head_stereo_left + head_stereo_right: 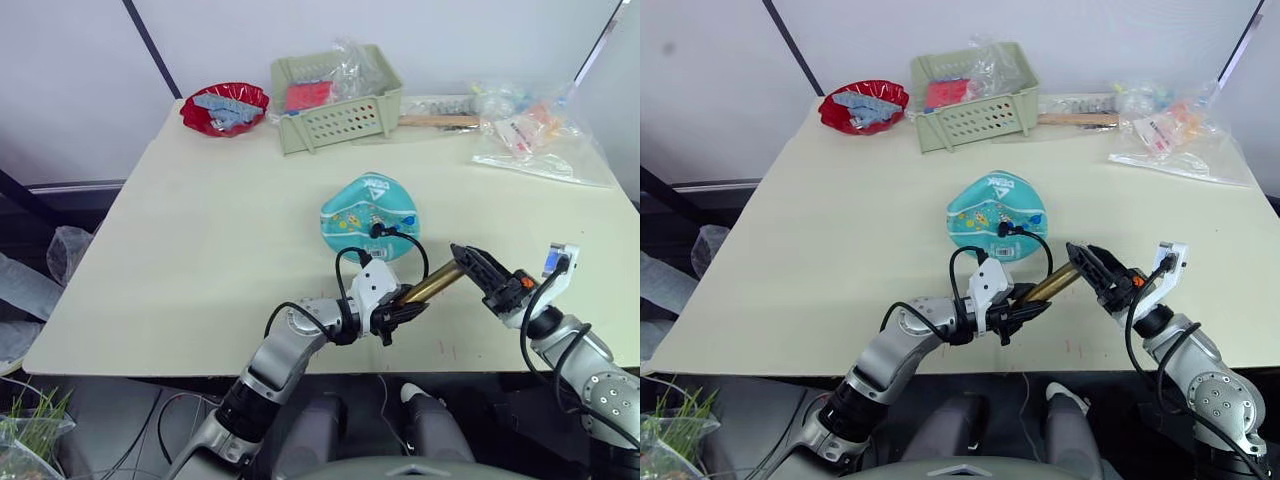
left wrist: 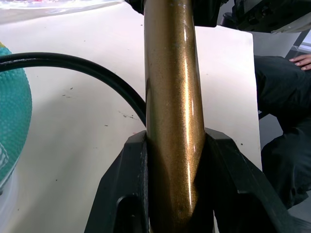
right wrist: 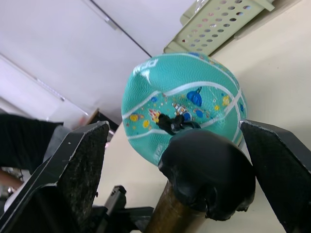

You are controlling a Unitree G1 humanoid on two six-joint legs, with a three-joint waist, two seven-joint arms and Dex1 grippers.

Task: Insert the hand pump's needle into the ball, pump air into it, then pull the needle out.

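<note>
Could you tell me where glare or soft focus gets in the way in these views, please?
Left wrist view: a bright streak of glare runs down the hand pump, and the ball beside it looks soft. Right wrist view: the pump's black end cap is blurred, close to the lens. Left eye view: even light, faint shadows on the table.

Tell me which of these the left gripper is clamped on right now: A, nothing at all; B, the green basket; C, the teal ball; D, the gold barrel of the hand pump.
D. The left gripper has its black fingers pressed against both sides of the gold barrel of the hand pump, while the ball sits apart on the table, joined to it only by the thin black hose.
</note>
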